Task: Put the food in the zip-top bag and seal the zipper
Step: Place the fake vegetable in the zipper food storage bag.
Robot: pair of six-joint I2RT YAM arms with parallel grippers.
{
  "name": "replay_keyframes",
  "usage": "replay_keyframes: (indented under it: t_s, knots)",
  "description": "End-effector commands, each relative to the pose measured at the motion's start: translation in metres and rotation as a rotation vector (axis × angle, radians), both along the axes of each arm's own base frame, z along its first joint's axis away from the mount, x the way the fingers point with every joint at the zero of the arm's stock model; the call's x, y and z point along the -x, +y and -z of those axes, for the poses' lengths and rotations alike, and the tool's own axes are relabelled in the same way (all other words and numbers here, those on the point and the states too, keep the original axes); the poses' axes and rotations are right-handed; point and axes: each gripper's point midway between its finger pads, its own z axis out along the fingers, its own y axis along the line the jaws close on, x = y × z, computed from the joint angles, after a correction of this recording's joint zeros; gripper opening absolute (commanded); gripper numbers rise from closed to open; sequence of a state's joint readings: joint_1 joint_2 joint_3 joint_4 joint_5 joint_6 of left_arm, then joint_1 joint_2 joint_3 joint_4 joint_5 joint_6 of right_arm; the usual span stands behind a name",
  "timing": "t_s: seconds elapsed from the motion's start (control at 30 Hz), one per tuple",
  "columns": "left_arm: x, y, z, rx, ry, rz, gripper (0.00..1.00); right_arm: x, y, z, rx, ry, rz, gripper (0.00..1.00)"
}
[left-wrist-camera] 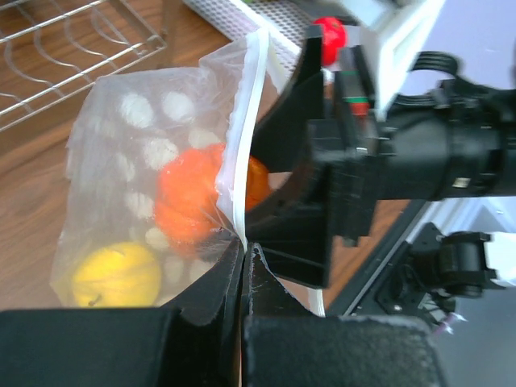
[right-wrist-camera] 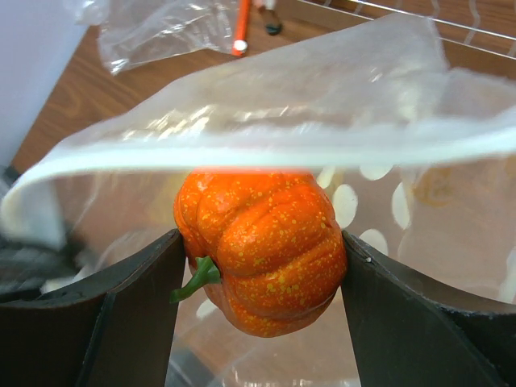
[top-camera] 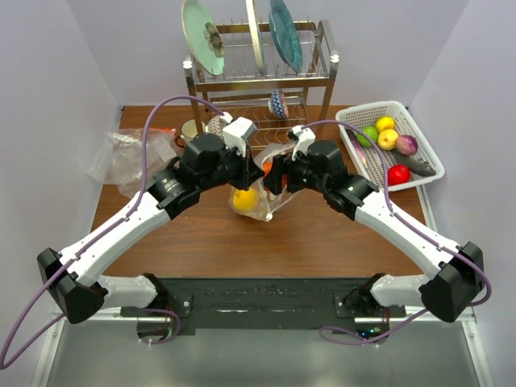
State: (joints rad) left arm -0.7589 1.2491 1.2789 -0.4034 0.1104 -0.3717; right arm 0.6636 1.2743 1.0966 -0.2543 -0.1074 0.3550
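Staged kitchen booth, dish rack (top-camera: 260, 80) with plates (top-camera: 200, 36), white walls (top-camera: 56, 72), wooden table (top-camera: 242, 242)

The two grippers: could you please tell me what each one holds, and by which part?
Left gripper pinches the clear white-dotted plastic bag by its zipper strip; right gripper clamps the small orange toy pumpkin by its opposite sides.

Speckled orange pumpkin (right-wrist-camera: 262, 250), yellow fruit (left-wrist-camera: 117, 274), clear white-dotted bag (left-wrist-camera: 137, 153), black fingers (right-wrist-camera: 137, 314).
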Motion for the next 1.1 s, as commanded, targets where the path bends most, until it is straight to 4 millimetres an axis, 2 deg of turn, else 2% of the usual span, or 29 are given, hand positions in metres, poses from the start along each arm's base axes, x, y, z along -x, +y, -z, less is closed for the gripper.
replay_keyframes:
  t_s: [0.0,0.07,0.1,0.13,0.2,0.5,0.53,0.6,0.7,0.97,1.0,1.07]
  knots:
    - [0.013,-0.021,-0.026,0.143,0.020,0.087,0.00,-0.010,-0.011,-0.005,-0.019,-0.049,0.104,0.47]
    - [0.017,-0.026,-0.029,0.176,0.035,0.109,0.00,-0.014,-0.015,-0.016,-0.076,-0.080,0.150,0.49]
    - [0.017,-0.027,-0.026,0.179,0.043,0.111,0.00,-0.013,-0.017,-0.012,-0.084,-0.078,0.163,0.51]
    - [0.017,-0.028,-0.025,0.185,0.045,0.112,0.00,-0.013,-0.018,-0.021,-0.117,-0.094,0.183,0.56]
    - [0.017,-0.029,-0.024,0.189,0.055,0.112,0.00,-0.016,-0.025,-0.020,-0.124,-0.103,0.227,0.60]
    - [0.022,-0.035,-0.024,0.222,0.086,0.142,0.00,-0.015,-0.039,-0.032,-0.166,-0.160,0.288,0.59]
    - [0.024,-0.036,-0.024,0.223,0.092,0.150,0.00,-0.015,-0.039,-0.033,-0.171,-0.163,0.289,0.62]
    - [0.023,-0.036,-0.024,0.224,0.090,0.150,0.00,-0.015,-0.038,-0.030,-0.158,-0.152,0.283,0.82]
    - [0.023,-0.035,-0.026,0.224,0.085,0.147,0.00,-0.015,-0.038,-0.029,-0.131,-0.144,0.278,0.90]
    - [0.010,-0.025,-0.024,0.188,0.063,0.104,0.00,-0.008,-0.056,-0.051,-0.128,-0.192,0.314,0.91]
    - [0.007,-0.022,-0.024,0.186,0.062,0.095,0.00,-0.006,-0.059,-0.049,-0.110,-0.189,0.317,0.90]
    - [0.005,-0.020,-0.022,0.180,0.062,0.090,0.00,-0.004,-0.068,-0.061,-0.113,-0.215,0.344,0.89]
